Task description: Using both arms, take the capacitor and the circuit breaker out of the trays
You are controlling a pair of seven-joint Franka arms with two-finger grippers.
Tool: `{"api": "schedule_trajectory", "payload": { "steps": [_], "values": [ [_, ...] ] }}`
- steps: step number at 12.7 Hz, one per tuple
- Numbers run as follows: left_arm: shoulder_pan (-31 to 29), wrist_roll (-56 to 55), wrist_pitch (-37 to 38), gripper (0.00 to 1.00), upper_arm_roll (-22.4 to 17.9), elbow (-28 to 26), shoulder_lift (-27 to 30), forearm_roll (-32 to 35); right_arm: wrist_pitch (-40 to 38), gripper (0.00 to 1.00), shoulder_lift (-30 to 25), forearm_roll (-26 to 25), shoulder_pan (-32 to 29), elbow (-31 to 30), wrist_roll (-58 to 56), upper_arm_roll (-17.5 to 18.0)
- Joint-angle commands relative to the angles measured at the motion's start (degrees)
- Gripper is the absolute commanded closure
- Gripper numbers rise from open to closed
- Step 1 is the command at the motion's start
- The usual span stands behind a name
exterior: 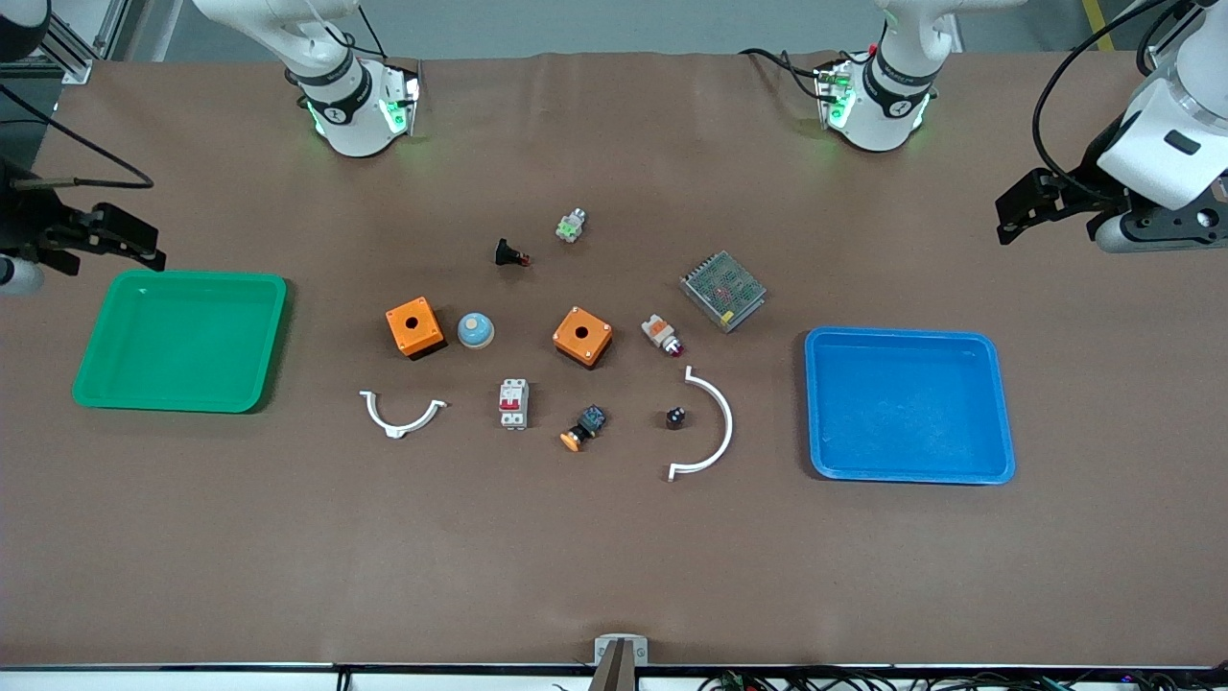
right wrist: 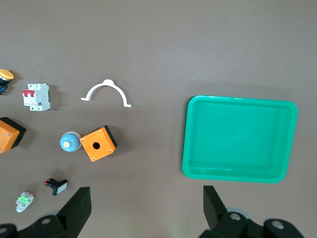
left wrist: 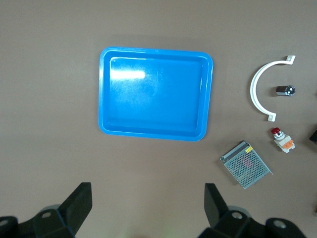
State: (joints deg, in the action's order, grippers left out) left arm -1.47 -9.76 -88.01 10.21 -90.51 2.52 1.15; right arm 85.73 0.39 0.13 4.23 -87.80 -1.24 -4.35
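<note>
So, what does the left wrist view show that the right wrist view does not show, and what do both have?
Only the left wrist view shows the blue tray, the capacitor inside the large white arc, the metal mesh box and the white-and-orange part.

Only the right wrist view shows the green tray, the breaker, the small white arc, an orange box and the blue dome.

Both show the brown table and that arm's own gripper, open: the left gripper and the right gripper.

White arms, green-lit bases, black cables, black grippers (exterior: 1046,206)
</note>
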Motion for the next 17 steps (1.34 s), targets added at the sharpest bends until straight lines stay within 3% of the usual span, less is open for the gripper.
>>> {"api": "schedule_trajectory", "payload": {
  "steps": [1,17],
  "values": [
    [-0.7,1.2,-0.1,0.0,0.2,-0.6,1.7,0.1,0.5,0.0,-4.9,0.7,-0.2,-4.6,1.9,0.4],
    [-0.6,5.0,1.6,0.0,0.2,2.2,0.3,0.1,-1.3,0.0,-7.6,-0.1,-0.6,-6.1,1.3,0.3]
  ]
}}
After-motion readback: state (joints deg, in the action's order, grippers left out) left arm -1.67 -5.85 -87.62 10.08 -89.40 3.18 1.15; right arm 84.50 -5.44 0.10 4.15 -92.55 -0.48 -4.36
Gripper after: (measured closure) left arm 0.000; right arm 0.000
